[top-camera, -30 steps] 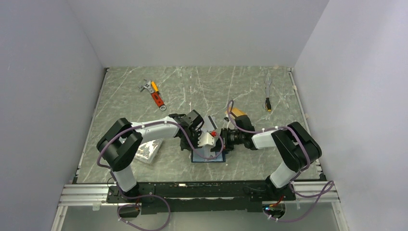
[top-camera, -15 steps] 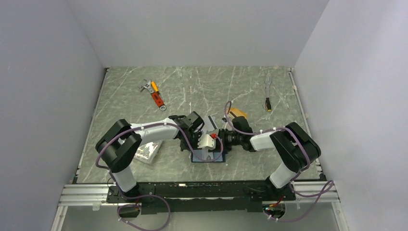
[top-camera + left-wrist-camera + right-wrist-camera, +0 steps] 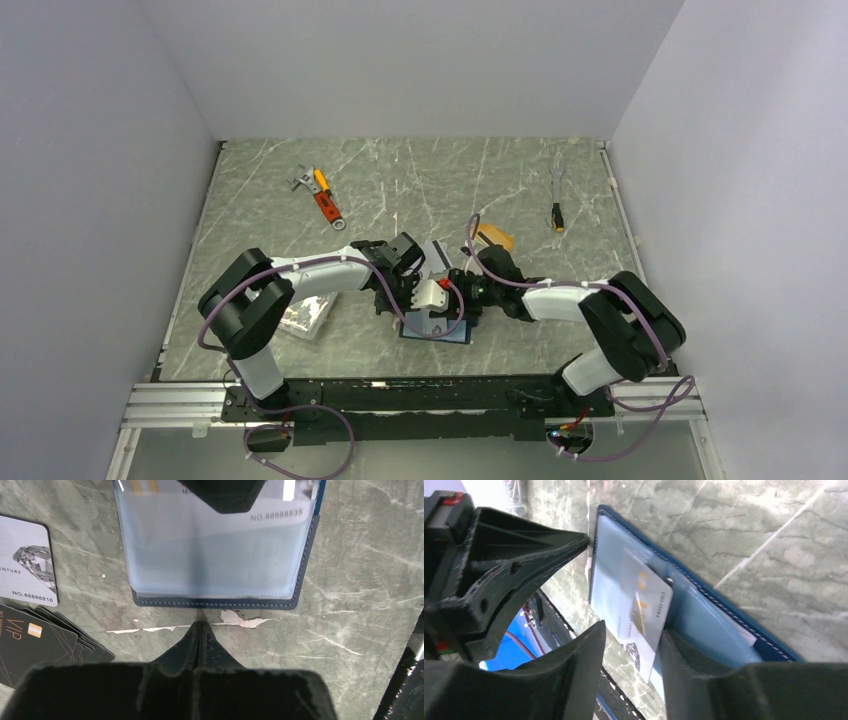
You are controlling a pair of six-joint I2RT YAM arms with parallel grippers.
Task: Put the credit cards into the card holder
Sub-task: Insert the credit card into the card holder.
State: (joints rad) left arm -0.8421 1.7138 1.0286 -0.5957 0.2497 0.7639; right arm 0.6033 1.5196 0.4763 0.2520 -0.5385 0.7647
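Note:
The navy card holder (image 3: 300, 575) lies open on the table, its clear pockets facing up; it also shows in the top view (image 3: 436, 331). My left gripper (image 3: 200, 626) is shut and empty, with its tip at the holder's near edge. My right gripper (image 3: 631, 630) is open around the silver-white card (image 3: 636, 605), which sits partly in a pocket and leans on one finger (image 3: 694, 670). A second silver-white card (image 3: 27, 562) and black cards (image 3: 40, 642) lie beside the holder. The orange-gold card (image 3: 496, 238) lies behind the right wrist.
A clear plastic box (image 3: 305, 315) sits by the left arm. An orange-handled tool (image 3: 322, 198) lies at the back left. A wrench-like tool (image 3: 557, 195) lies at the back right. Both grippers crowd together over the holder (image 3: 430, 300).
My right arm's elbow has swung out to the right and lower, its wrist still at the holder. More of the orange-gold card shows. My left arm has stayed put.

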